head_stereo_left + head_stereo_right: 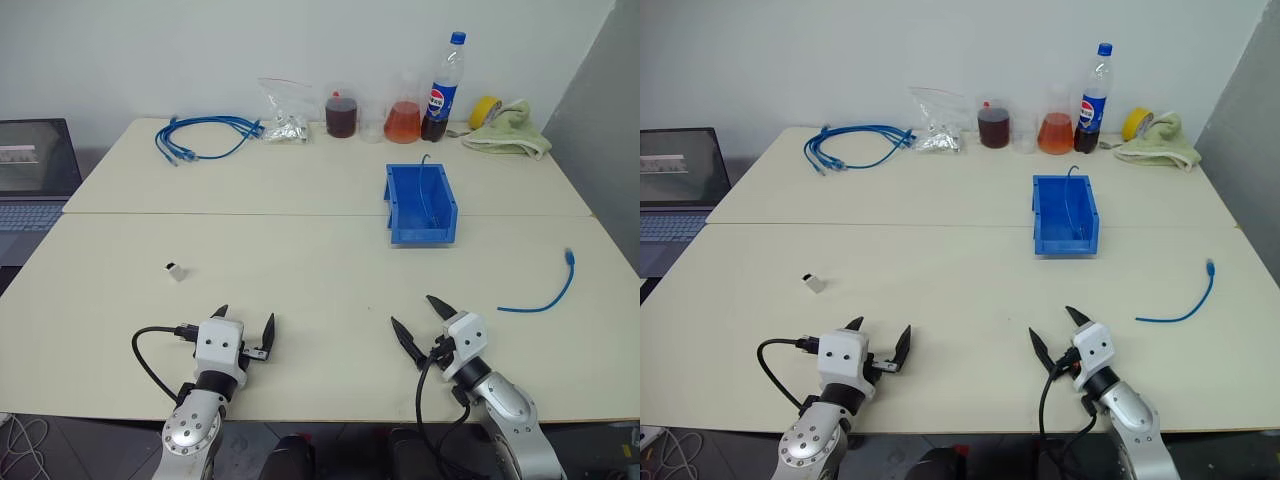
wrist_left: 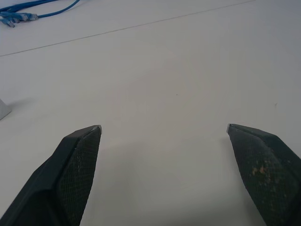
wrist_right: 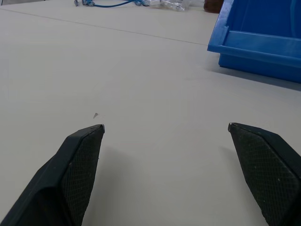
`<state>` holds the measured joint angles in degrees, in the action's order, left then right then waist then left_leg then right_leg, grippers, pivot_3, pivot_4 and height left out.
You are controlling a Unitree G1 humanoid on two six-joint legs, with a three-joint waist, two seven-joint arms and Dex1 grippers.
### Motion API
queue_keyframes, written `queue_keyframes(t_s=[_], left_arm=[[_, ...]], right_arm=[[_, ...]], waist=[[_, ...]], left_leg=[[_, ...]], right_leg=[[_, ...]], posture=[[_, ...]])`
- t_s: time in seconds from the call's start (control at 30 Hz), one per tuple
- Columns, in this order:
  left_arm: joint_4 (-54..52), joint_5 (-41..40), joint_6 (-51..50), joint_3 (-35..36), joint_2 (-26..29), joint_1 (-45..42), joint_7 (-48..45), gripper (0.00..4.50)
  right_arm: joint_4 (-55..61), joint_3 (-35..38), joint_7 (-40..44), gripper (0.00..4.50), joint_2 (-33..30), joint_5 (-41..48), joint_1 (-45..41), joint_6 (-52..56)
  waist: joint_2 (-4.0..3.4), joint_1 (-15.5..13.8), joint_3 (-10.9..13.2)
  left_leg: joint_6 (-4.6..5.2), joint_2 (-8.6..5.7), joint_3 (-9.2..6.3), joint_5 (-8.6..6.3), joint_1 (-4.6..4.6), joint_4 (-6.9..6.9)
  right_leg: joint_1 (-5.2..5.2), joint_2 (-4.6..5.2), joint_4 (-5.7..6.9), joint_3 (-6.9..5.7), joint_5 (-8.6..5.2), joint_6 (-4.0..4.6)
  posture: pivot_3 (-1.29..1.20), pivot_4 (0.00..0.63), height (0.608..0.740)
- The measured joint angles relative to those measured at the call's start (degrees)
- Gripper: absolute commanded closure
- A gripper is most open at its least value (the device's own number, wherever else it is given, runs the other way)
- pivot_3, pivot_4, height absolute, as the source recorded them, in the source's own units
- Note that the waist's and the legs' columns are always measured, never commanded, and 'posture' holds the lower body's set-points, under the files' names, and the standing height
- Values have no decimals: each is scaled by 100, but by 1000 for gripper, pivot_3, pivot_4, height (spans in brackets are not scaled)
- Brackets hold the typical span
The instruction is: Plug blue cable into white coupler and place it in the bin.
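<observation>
The left gripper (image 1: 244,322) sits low in the frame, left of centre, at the near edge of the pale surface (image 1: 300,260), its jaws spread wide apart with nothing between them. The right gripper (image 1: 418,314) sits low and right of centre, angled slightly toward the middle, jaws likewise spread wide and empty. The white coupler (image 1: 176,270) lies by itself on the left side of the frame, up and to the left of the left gripper and well apart from it. The blue cable (image 1: 545,296) lies in a loose curve at the right side of the frame, near the surface's right edge, its plug end pointing toward the top. The bin (image 1: 421,204) stands right of centre in the upper half, between the grippers and the back row. Along the top of the frame sit a coiled bundle of blue cables (image 1: 200,137), a clear plastic bag (image 1: 284,112), two flasks of liquid (image 1: 372,118), a cola bottle (image 1: 445,90) and a crumpled cloth (image 1: 510,132). A laptop (image 1: 35,175) shows at the left edge.
</observation>
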<state>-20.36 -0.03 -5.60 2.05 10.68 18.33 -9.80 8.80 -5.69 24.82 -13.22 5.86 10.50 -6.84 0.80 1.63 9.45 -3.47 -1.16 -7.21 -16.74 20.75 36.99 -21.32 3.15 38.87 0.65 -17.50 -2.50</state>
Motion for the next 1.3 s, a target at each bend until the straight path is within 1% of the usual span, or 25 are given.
queue_keyframes(t_s=[0.1, 0.4, 0.63, 0.93, 1.07, 1.17, 1.3], left_arm=[[-4, -97, -6, 0, 18, -5, -108, 27], [-134, 90, 20, -82, 110, 51, -115, 27], [-205, 30, 217, -180, 297, 124, -444, 27], [-250, -555, 232, -110, 392, 206, -888, 27], [-426, -856, 190, -43, 517, 162, -1118, 27], [-631, -1067, -130, -58, 717, 16, -1330, 27], [-968, -1504, -807, -217, 1272, -428, -1891, 27]], right_arm=[[0, 0, 0, 0, 2, 0, 0, -7], [0, -1, 4, 0, 3, 0, 28, -12], [0, -1, 12, 0, 2, 2, 54, -16], [0, -1, 22, 0, -2, 7, 59, -23], [0, 0, 21, 0, -5, 7, 65, -29], [7, 2, 24, 0, -16, 6, 65, -31], [7, 87, 14, 0, -66, 26, -36, -32]], waist=[[0, 0, 0], [0, 0, 0], [-1, 0, 1], [-1, 0, 1], [-2, 0, 1], [-2, 1, 2], [-7, 1, 5]], left_leg=[[0, 0, 1, 0, 0, 0], [0, 0, 3, 0, 0, 0], [0, 1, 9, 0, -1, -1], [0, 3, 11, 0, -1, -1], [0, 3, 12, 0, -1, 0], [0, 3, 13, 0, 0, 0], [0, 2, 21, 0, -2, 0]], right_leg=[[0, 0, 0, -1, 0, 0], [-1, 0, 0, 4, 0, 0], [-2, 0, 0, 8, 0, 0], [-3, 0, 0, 10, 0, 0], [-3, 0, 0, 10, 0, 0], [-3, -1, 0, 10, 0, 0], [-3, -2, 3, 7, 0, 0]], posture=[[0, 150, 740], [0, 150, 740], [0, 150, 740], [0, 150, 740], [0, 150, 740], [0, 150, 740], [0, 150, 740]])
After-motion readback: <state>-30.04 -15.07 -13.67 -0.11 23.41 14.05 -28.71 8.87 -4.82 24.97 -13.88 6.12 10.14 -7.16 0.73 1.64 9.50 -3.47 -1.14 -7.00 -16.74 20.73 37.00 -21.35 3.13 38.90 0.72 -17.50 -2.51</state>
